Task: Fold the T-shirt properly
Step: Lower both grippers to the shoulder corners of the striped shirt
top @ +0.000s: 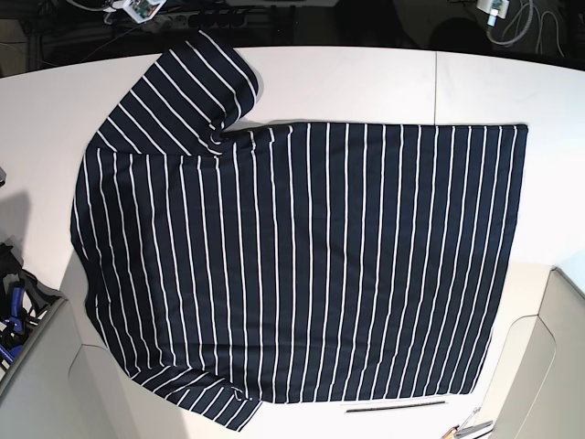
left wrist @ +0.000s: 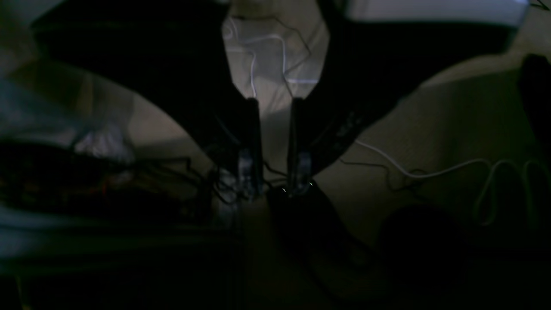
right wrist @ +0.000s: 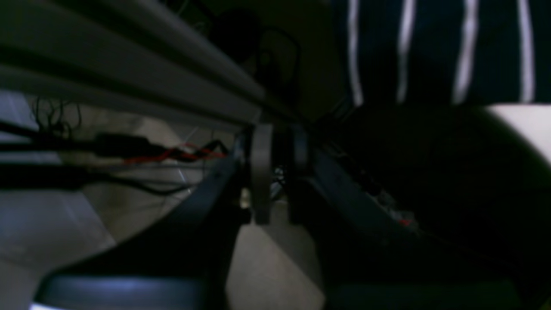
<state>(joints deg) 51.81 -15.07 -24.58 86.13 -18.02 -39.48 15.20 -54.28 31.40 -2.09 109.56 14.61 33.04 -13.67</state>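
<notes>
The dark navy T-shirt (top: pixel 302 256) with thin white stripes lies spread flat on the white table (top: pixel 366 82). Its hem is at the right, and its sleeves are at the upper left (top: pixel 192 91) and lower left (top: pixel 215 402). Both grippers' tips show at the top edge of the base view. In the left wrist view my left gripper (left wrist: pixel 274 103) hangs off the table over a floor with cables, its fingers apart and empty. In the right wrist view my right gripper (right wrist: pixel 277 172) is dark and blurred beside a metal rail. A striped piece of the shirt (right wrist: pixel 430 51) shows at the upper right there.
A thin dark rod (top: pixel 395 409) and small tools (top: pixel 468 426) lie at the table's front edge. Cables and electronics (top: pixel 137 9) sit beyond the far edge. White cables (left wrist: pixel 430 172) run over the floor. Grey covers stand at the front corners (top: pixel 548 357).
</notes>
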